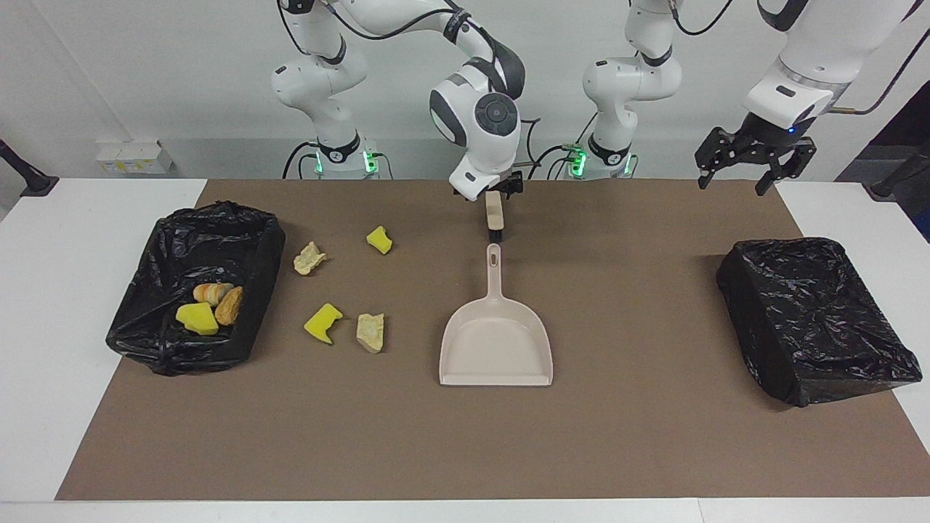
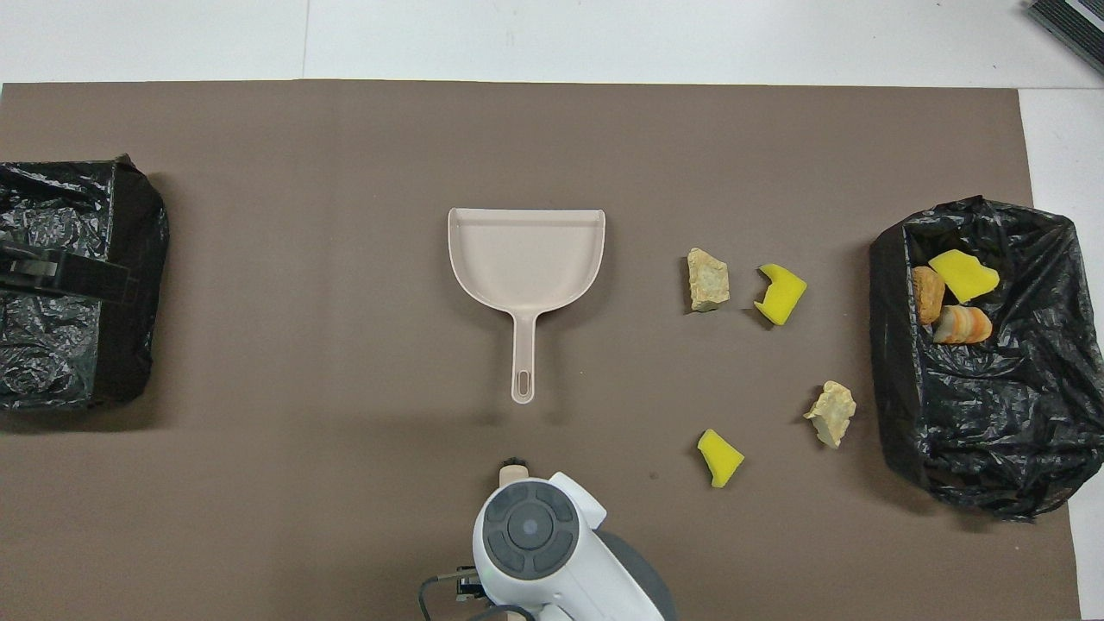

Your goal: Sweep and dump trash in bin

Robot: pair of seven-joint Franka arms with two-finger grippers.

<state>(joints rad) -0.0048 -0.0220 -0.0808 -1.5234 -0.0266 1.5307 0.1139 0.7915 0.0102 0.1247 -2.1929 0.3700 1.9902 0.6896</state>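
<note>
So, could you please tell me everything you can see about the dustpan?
The dustpan is pale beige, apparently plastic, with a wide flat scoop and a slim handle with a hanging slot at its end. It lies flat and empty on the brown mat, mid-table, handle pointing toward the robots. Nothing touches it; the right gripper hangs above the mat near the handle end.
</note>
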